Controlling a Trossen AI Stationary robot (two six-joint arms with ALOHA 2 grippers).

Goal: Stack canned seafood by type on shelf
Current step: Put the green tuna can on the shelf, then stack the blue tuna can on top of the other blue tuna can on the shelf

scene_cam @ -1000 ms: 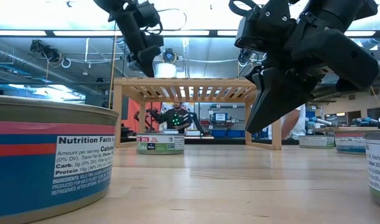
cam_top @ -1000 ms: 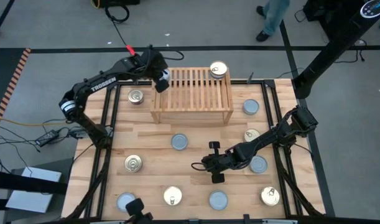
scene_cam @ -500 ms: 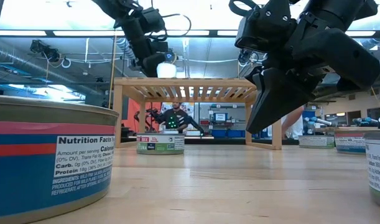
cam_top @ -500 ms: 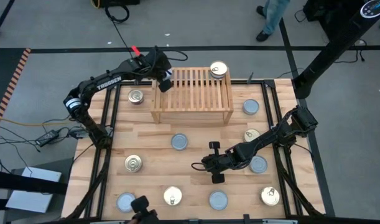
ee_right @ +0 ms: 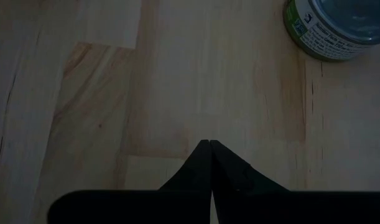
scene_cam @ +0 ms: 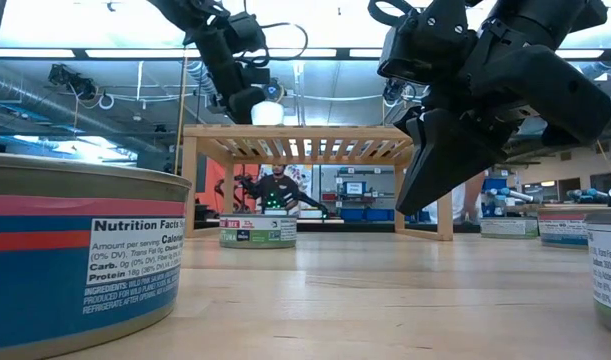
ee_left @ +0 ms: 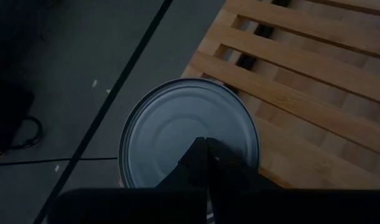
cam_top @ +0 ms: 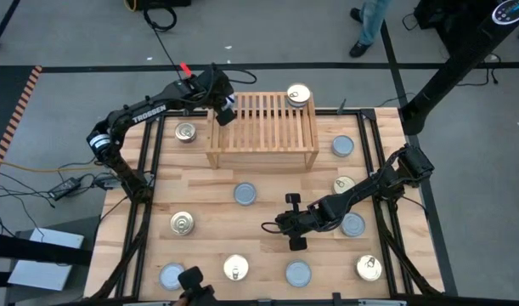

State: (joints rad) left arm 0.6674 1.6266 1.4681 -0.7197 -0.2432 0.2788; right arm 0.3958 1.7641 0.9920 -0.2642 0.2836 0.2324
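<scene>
Left gripper [cam_top: 222, 109], fingers pressed shut on nothing, hangs directly over 1 plain-lidded tin [ee_left: 177, 130] at the shelf [cam_top: 267, 127] corner, probably nudging it inward, apart from the golden tin [cam_top: 298, 95]. Right gripper [cam_top: 280, 228], likewise shut and empty, waits.

Reads "TROSSEN" along left arm [cam_top: 149, 111], at ten o'clock; "Nutrition Facts", "Amount per serving", "Carb.", "Protein" on nearest tin's label [scene_cam: 135, 262].
</scene>
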